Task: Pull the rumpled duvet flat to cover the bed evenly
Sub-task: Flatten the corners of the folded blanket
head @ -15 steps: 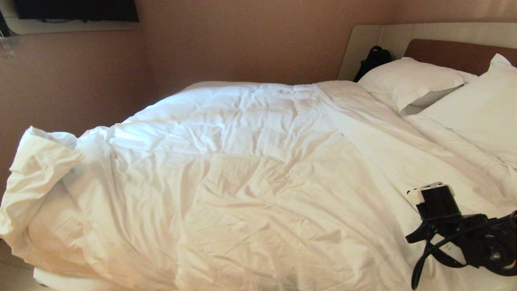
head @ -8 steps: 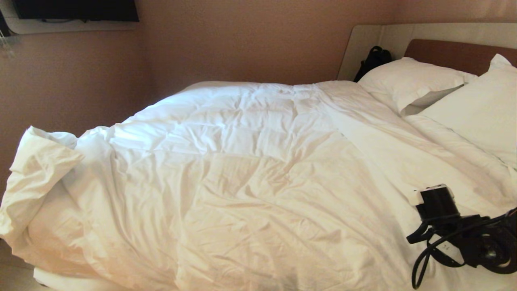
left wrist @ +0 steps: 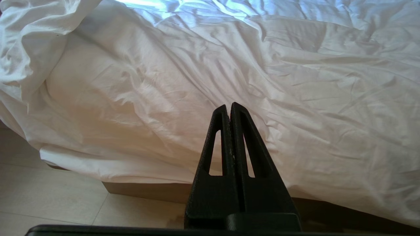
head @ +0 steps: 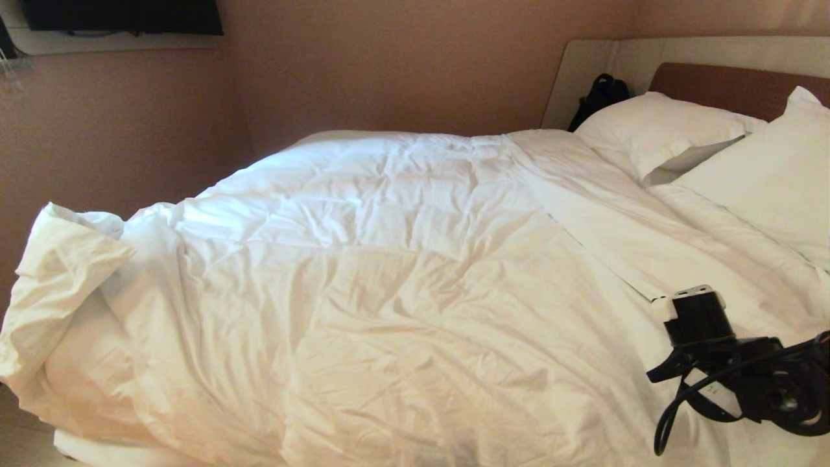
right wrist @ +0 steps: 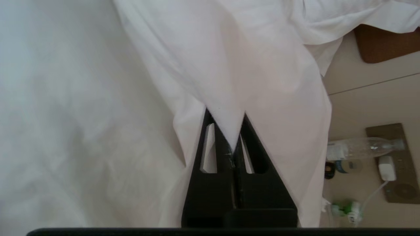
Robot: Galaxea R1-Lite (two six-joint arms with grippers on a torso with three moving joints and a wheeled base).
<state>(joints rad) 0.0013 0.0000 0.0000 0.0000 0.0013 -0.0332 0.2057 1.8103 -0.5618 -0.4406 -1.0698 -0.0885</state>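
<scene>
Bed (head: 733,87): rumpled duvet (head: 389,259) across it, pillows (head: 655,130) at headboard.

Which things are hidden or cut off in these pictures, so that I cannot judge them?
- Right gripper fingertips: head view, hidden behind the wrist; right wrist view, wrapped in the duvet edge they are shut on.
- Left gripper: outside the head view; only its wrist view shows it shut, near the bed base.
- Near pillow: cut off by the head view's right edge.
- Mattress top: covered by the duvet.
- Black item beside the headboard: too small to identify.
</scene>
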